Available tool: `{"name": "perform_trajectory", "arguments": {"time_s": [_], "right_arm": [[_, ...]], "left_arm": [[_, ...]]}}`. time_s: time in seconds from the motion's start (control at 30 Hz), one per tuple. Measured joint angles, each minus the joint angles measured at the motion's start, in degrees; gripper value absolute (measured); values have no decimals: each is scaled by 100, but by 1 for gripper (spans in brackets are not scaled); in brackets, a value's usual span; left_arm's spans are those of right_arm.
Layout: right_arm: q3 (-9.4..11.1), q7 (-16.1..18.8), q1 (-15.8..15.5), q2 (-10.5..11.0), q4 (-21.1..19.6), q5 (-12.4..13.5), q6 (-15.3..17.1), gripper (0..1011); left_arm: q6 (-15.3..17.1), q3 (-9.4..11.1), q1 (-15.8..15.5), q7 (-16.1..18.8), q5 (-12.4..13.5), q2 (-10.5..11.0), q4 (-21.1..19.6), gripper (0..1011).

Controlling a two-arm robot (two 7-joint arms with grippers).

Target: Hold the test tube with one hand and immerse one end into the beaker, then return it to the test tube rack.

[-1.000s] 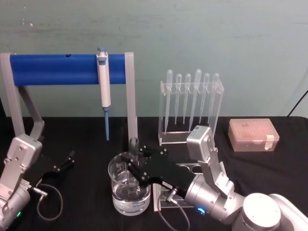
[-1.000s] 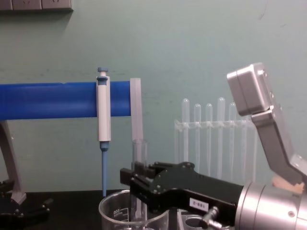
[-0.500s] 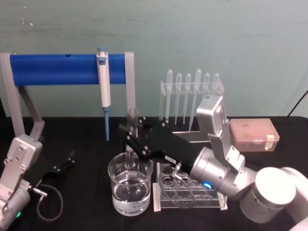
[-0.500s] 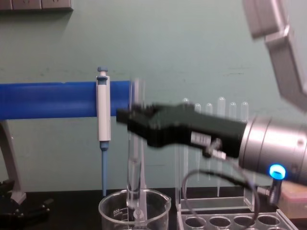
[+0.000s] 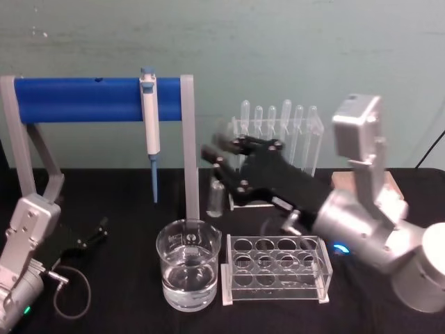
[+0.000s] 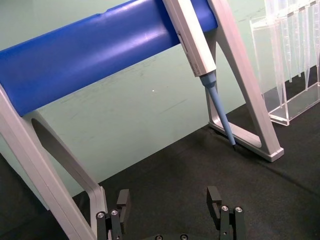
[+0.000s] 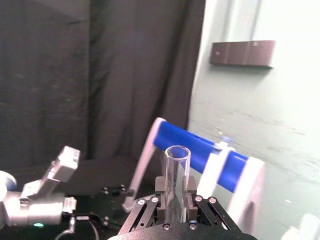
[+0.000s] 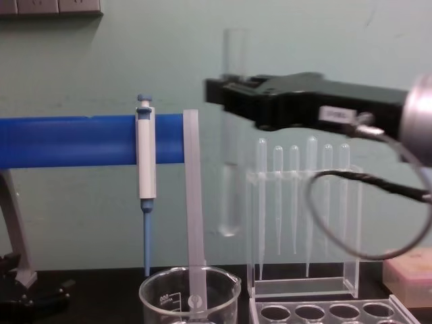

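Note:
The test tube (image 5: 216, 197) hangs upright in the air, well above the table and between the beaker and the pipette rack. My right gripper (image 5: 221, 158) is shut on its upper part. In the chest view the test tube (image 8: 231, 192) has its round bottom clear above the beaker (image 8: 189, 295), up and to the right of it, held by the right gripper (image 8: 228, 94). The right wrist view looks onto the open rim of the test tube (image 7: 176, 172) between the fingers (image 7: 159, 186). The beaker (image 5: 189, 270) holds water. My left gripper (image 6: 170, 205) rests open low at the left.
A clear rack with round holes (image 5: 274, 270) stands right of the beaker. Behind it is a pipette rack (image 5: 306, 139). A blue-and-white pipettor (image 5: 149, 118) hangs on the blue bar stand (image 5: 83, 99). A pink box (image 8: 407, 273) lies at the right.
My right gripper has lifted the test tube straight out of the beaker and carried it up and to the right. The left arm has not moved.

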Motion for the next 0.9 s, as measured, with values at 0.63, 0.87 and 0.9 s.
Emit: {"name": "perform_trajectory", "arguments": {"time_s": [0.63, 0.87, 0.9], "right_arm": [[477, -446, -904, 303, -77, -255, -225, 225], [536, -478, -1005, 231, 26, -324, -215, 225], [543, -480, -1014, 227, 26, -330, -204, 225]], "left_arm": [[0, 0, 0, 0, 0, 0, 0, 1000], [0, 0, 0, 0, 0, 0, 0, 1000], [0, 0, 0, 0, 0, 0, 0, 1000]]}}
